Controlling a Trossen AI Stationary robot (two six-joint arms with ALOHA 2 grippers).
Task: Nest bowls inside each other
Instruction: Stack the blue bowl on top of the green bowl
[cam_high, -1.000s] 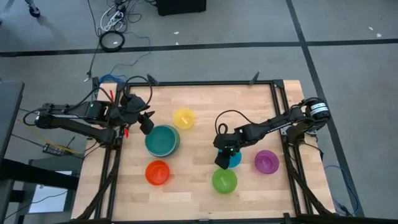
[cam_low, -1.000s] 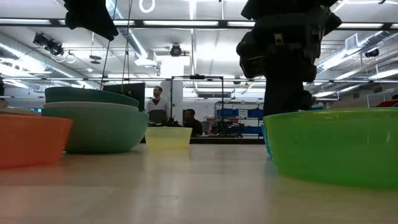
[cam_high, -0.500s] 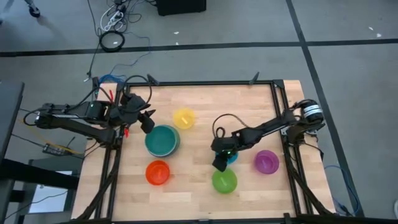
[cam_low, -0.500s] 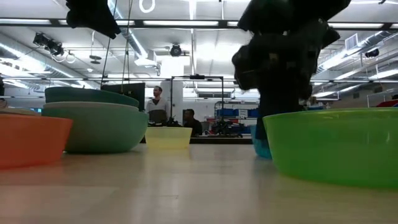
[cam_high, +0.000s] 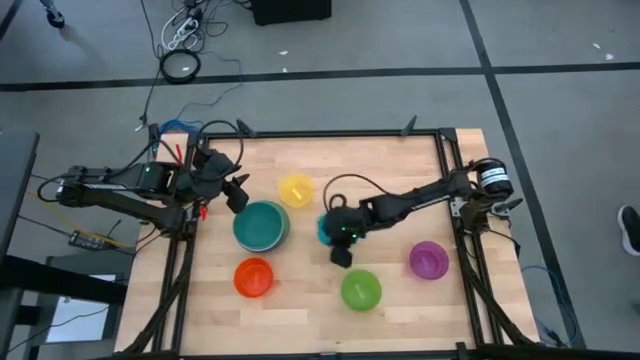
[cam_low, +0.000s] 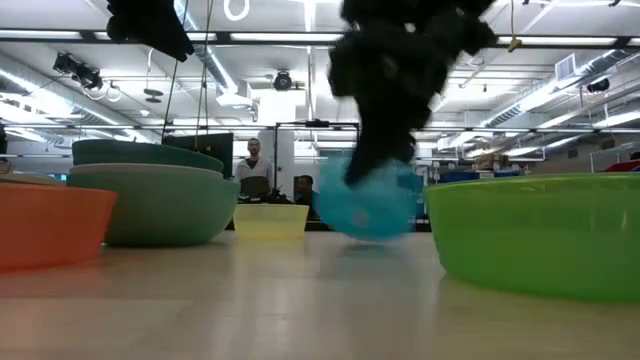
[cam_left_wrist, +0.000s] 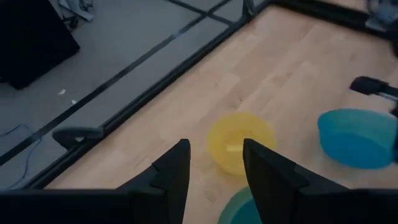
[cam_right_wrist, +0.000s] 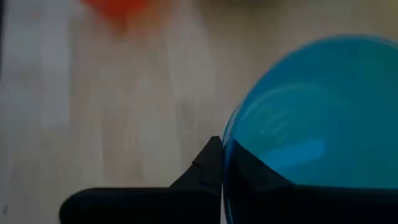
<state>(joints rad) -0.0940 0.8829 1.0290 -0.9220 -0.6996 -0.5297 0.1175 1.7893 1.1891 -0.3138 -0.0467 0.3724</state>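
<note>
My right gripper (cam_high: 333, 233) is over the middle of the table, shut on the blue bowl (cam_low: 376, 203), which hangs tilted just above the wood. The teal bowl (cam_high: 262, 224) sits inside the sage green bowl (cam_low: 150, 205) at the left. The yellow bowl (cam_high: 296, 189) stands behind them, and the orange bowl (cam_high: 253, 277), lime green bowl (cam_high: 361, 289) and purple bowl (cam_high: 428, 259) stand nearer. My left gripper (cam_left_wrist: 214, 167) hovers open at the table's left edge, above the sage green bowl's far side, with nothing between its fingers. My right gripper pinches the blue bowl's rim (cam_right_wrist: 225, 144), one finger (cam_right_wrist: 208, 163) outside the wall and the other inside, showing dark through the plastic. The fingers slant down from the table's right side. The bowl hangs tilted and clear of the table.
A black frame (cam_high: 340, 133) runs round the table's edges. Bare wood lies between the yellow bowl and the table's right side, and along the near edge. People stand in the room beyond the table (cam_low: 254, 160).
My right gripper has shut on the blue bowl's rim and rolled its wrist. It has carried the bowl up and toward the table's left, away from the lime green bowl. The bowl, flat on the wood before, now hangs tilted and clear.
</note>
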